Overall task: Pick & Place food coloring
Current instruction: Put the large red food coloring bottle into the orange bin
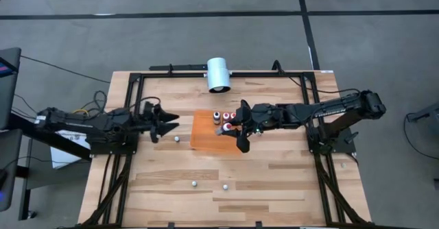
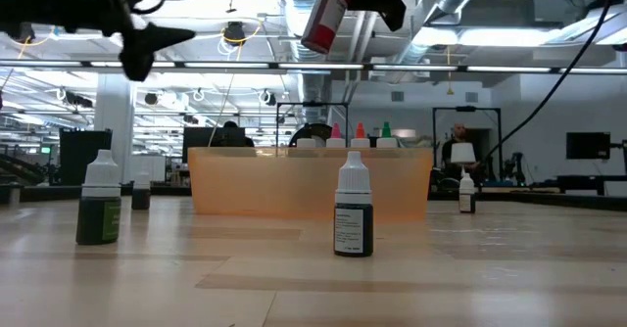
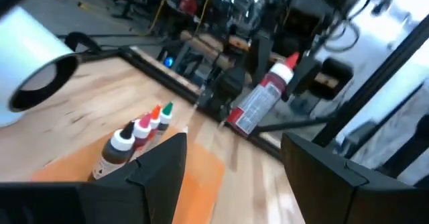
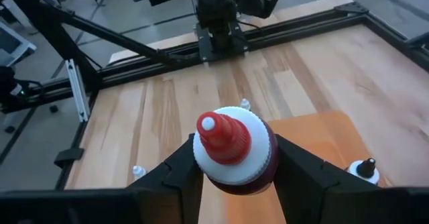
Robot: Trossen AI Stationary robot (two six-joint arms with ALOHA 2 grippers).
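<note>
wooden plank table [image 1: 274,181] with a flat orange tray [image 1: 202,138], translucent from table height, holding what looks like four small upright food coloring bottles [image 3: 141,129] in a row by its far edge. right gripper [image 1: 230,127] clamps a round red bottle [image 4: 233,151], white collar and red nozzle, lifted and tilted above the tray. left gripper [image 1: 164,124], fingers wide apart and holding nothing, is in motion left of the tray; loose bottles [image 2: 354,214] stand on the table, and a white cylinder [image 1: 219,73] lies at the far edge.

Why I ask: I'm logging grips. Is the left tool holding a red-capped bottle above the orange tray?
No: the right tool holds the red-capped bottle above the orange tray, as the right wrist view shows. The left tool is open beside the tray.
</note>
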